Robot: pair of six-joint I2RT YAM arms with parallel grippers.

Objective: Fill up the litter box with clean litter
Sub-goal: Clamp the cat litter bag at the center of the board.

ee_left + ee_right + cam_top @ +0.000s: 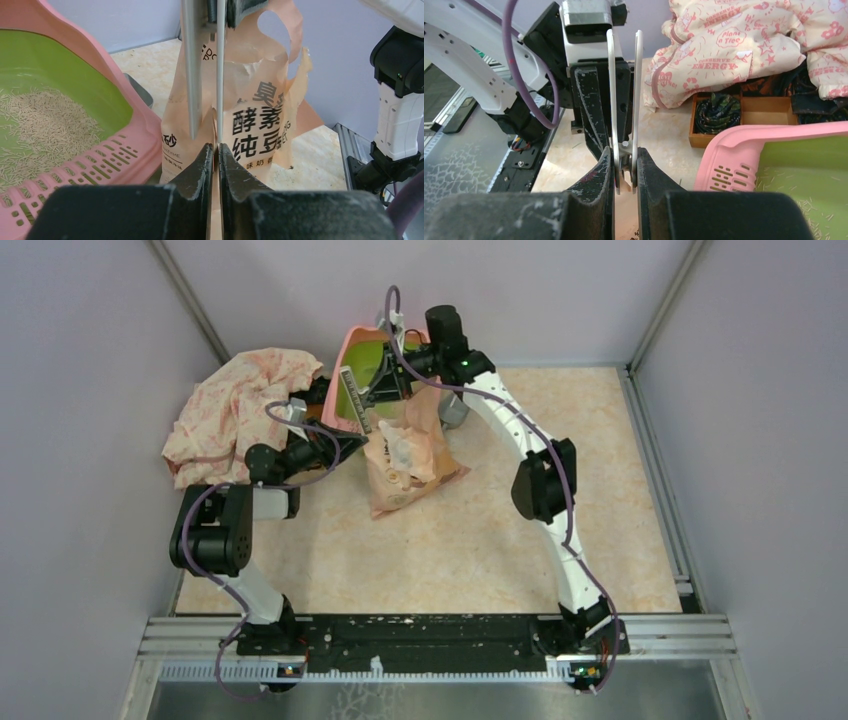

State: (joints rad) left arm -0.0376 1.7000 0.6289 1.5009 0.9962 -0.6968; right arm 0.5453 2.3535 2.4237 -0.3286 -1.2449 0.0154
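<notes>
The litter box point(352, 340), pink-rimmed and lime-green inside, sits at the back of the table, partly hidden by the right arm. Pale tan clean litter point(45, 130) covers part of its floor point(784, 185). The peach litter bag point(405, 455) with bold lettering stands upright just in front of the box point(255, 125). My left gripper point(218, 146) is shut on a thin edge of the bag. My right gripper point(625, 150) is shut on a silver two-bladed metal clip point(638, 90). The clip's blades point(192, 75) reach down over the bag's top.
A pink-patterned cloth point(240, 410) is heaped at the back left, over a small wooden box point(734, 112). Grey walls close in both sides. The right arm point(400, 100) rises to the right of the bag.
</notes>
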